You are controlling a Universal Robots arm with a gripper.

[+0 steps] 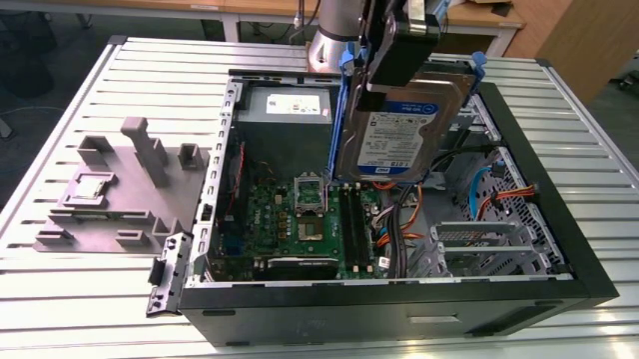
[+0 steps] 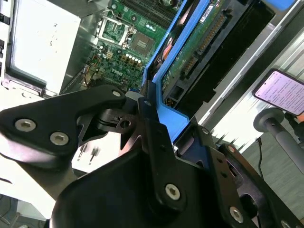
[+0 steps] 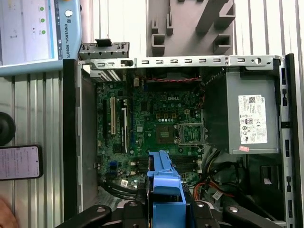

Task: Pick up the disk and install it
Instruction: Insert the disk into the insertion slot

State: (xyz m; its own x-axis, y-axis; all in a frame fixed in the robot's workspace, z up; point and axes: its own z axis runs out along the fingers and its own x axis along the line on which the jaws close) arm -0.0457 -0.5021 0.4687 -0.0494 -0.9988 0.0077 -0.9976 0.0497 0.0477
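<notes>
The disk (image 1: pixel 399 134), a silver hard drive with a white-and-blue label and blue side rails, hangs upright above the open computer case (image 1: pixel 559 224), over the motherboard's right side in the exterior view. My gripper (image 1: pixel 397 56) is shut on the disk's upper end. In the second wrist view the black fingers (image 2: pixel 149 118) clamp the blue rail, and the disk's (image 2: pixel 199 52) green circuit side shows beyond them. In the first wrist view the disk's blue rail (image 3: pixel 165 183) sticks out of the gripper (image 3: pixel 164 211) above the motherboard.
Inside the case are the motherboard (image 1: pixel 299 217), a grey power supply (image 1: pixel 284 108), orange and blue cables (image 1: pixel 489 191) and a metal drive cage (image 1: pixel 479 247). A grey fixture (image 1: pixel 120 187) stands on the slatted table at the exterior view's left. A phone (image 3: pixel 19 161) and a tablet (image 3: pixel 33 28) lie beside the case.
</notes>
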